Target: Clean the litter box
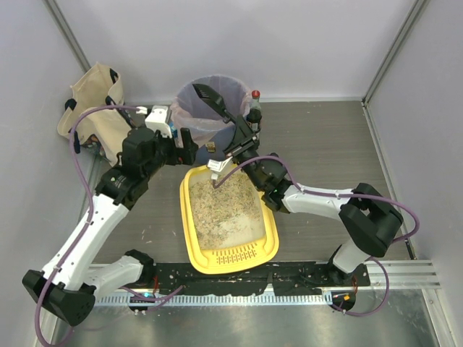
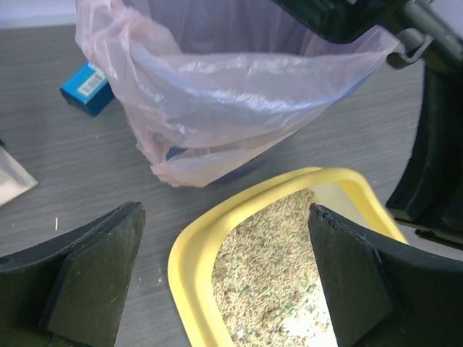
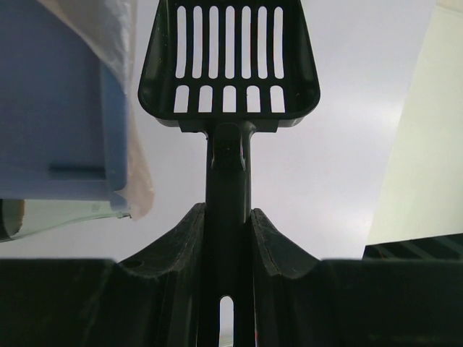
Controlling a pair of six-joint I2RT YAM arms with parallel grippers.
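The yellow litter box (image 1: 189, 217) lies mid-table with beige-grey granules and its slotted grille at the near end. It also shows in the left wrist view (image 2: 189, 246). My right gripper (image 1: 242, 141) is shut on the handle of a black slotted scoop (image 1: 210, 97), whose head is raised over the blue bin (image 1: 189, 119) with a clear liner. In the right wrist view the scoop (image 3: 228, 61) looks empty between my fingers (image 3: 187, 238). My left gripper (image 2: 224, 282) is open and empty, above the litter box's far left corner, next to the bin (image 2: 217, 94).
A beige cloth bag (image 1: 94, 101) sits at the far left. A bottle with a red cap (image 1: 255, 105) stands right of the bin. A small blue box (image 2: 88, 88) lies on the table left of the bin. Walls close in left, right and back.
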